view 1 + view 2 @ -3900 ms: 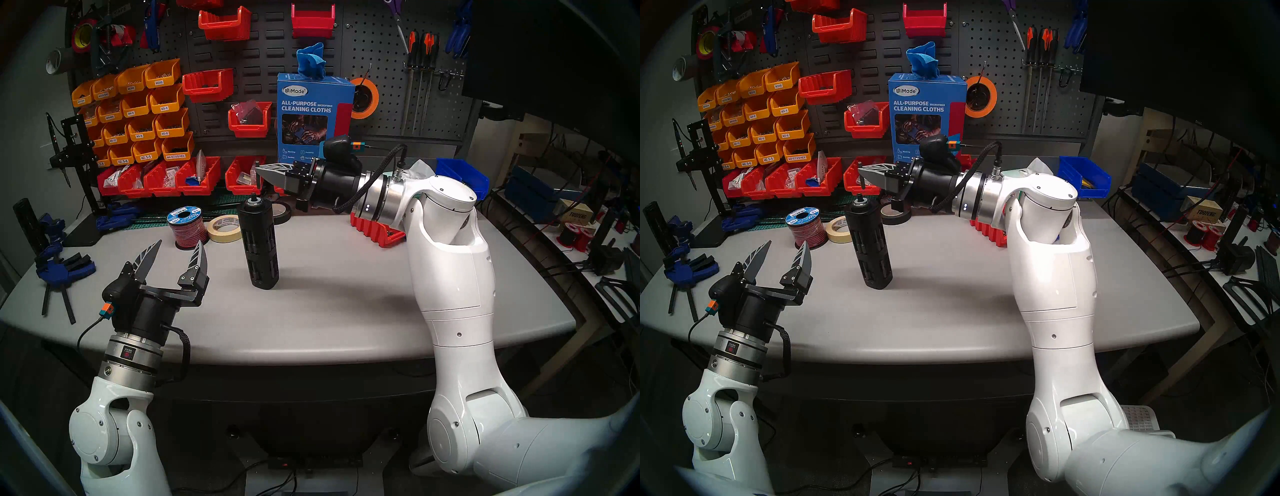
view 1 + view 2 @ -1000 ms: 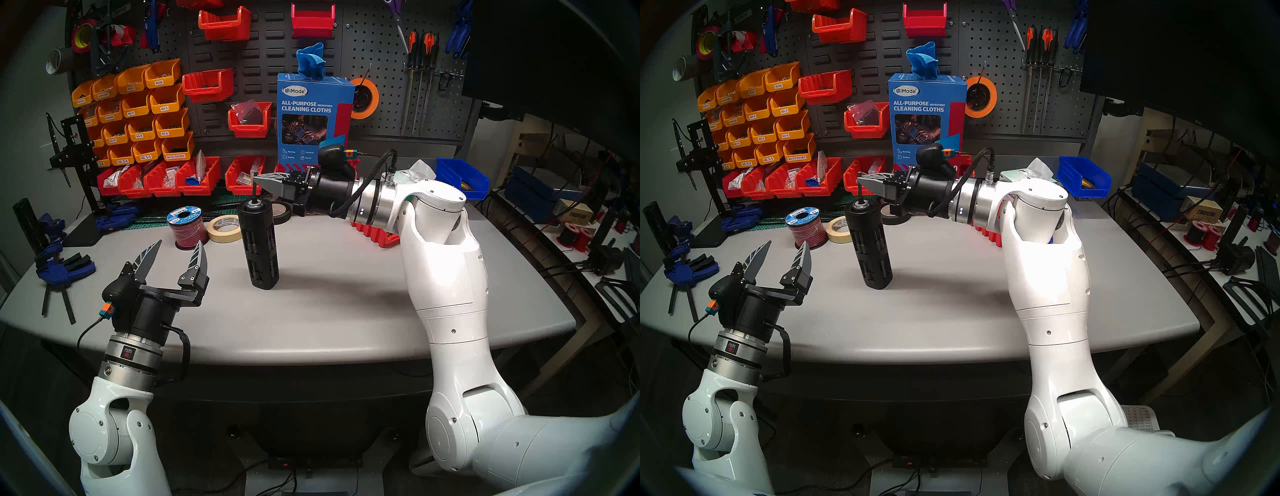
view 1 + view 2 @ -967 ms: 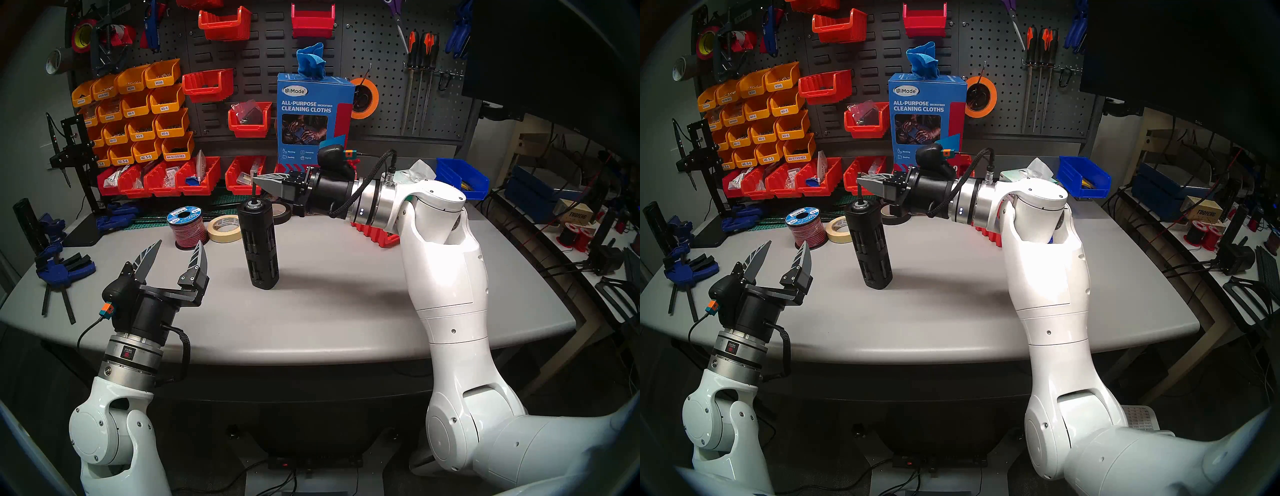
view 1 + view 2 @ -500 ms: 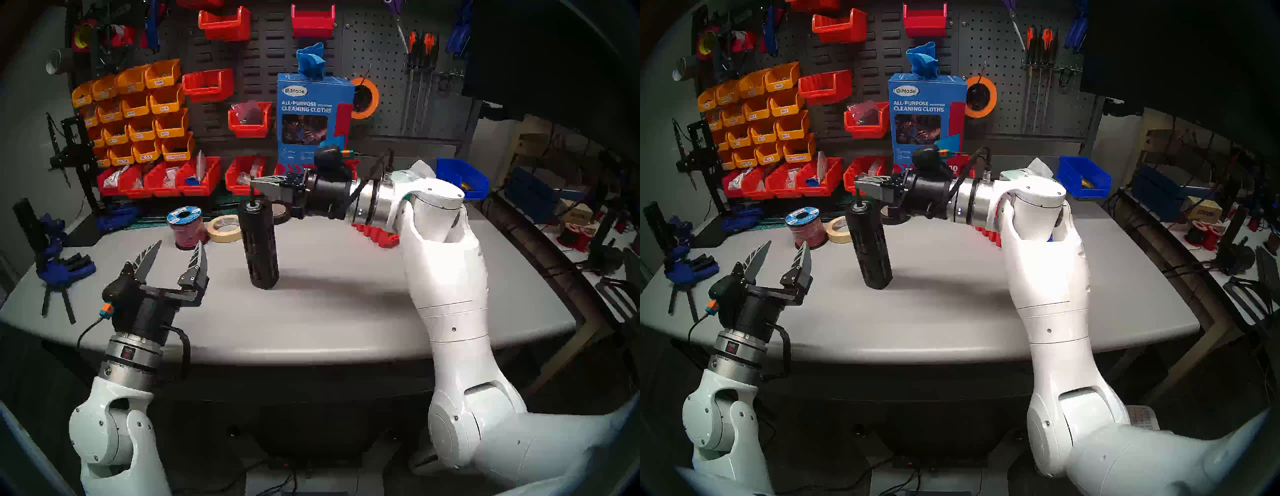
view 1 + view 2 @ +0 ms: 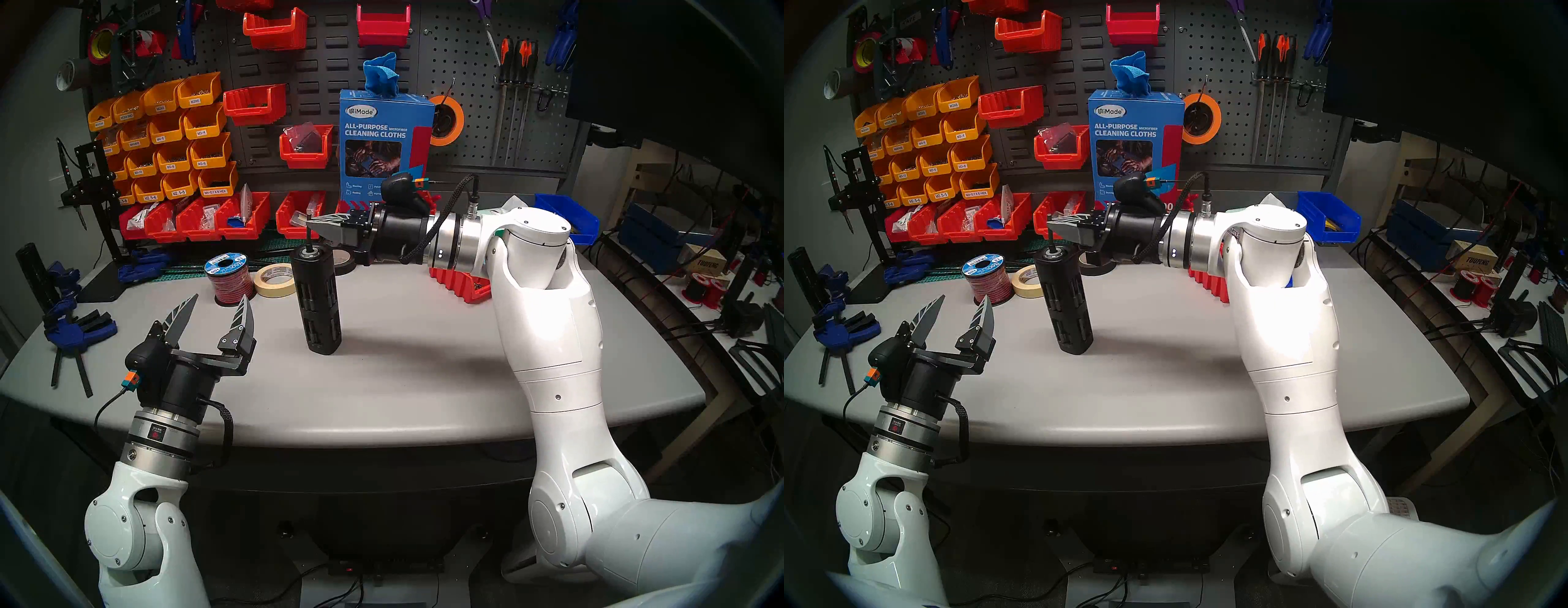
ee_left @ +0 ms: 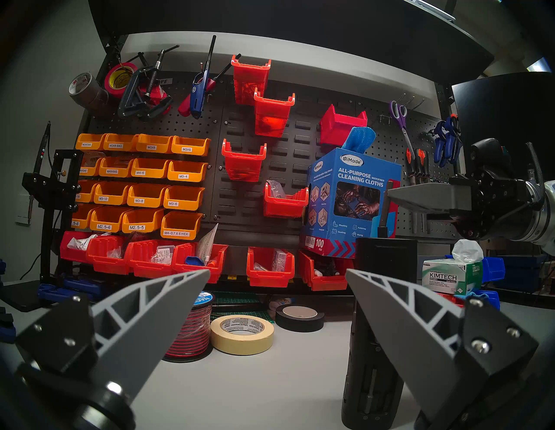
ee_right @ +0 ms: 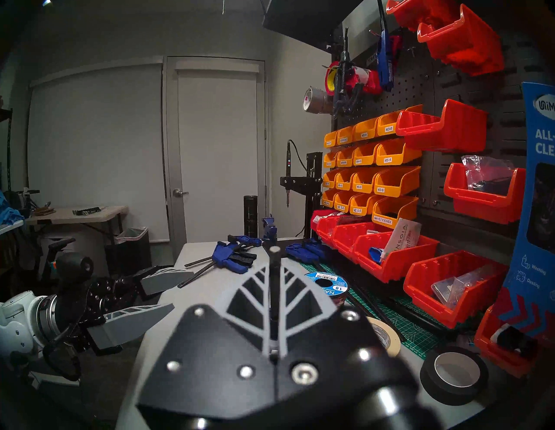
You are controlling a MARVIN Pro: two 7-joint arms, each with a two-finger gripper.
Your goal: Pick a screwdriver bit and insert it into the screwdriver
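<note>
The screwdriver [image 5: 319, 301] is a tall matte-black slotted cylinder standing upright mid-table; it also shows in the head right view [image 5: 1067, 301] and the left wrist view [image 6: 386, 261]. My right gripper [image 5: 311, 220] reaches in level from the right, just above its top, shut on the screwdriver bit [image 5: 309, 236]. The bit is a thin dark rod held upright, with its lower end at the silver-ringed socket; its depth cannot be told. The right wrist view shows the bit [image 7: 273, 282] pinched between the fingers [image 7: 249, 288]. My left gripper [image 5: 216, 316] is open and empty, near the table's front left.
A red-wire spool [image 5: 229, 276], a masking tape roll [image 5: 275, 279] and a black tape roll [image 5: 344, 260] lie behind the screwdriver. A red rack [image 5: 460, 282] sits under my right forearm. Blue clamps [image 5: 78, 331] lie at the left. Bins and a blue cloth box [image 5: 384, 144] line the back.
My right gripper has moved left and down with the bit, from right of the socket to straight over it. The bit's lower end has come down to the socket. The left arm has not moved.
</note>
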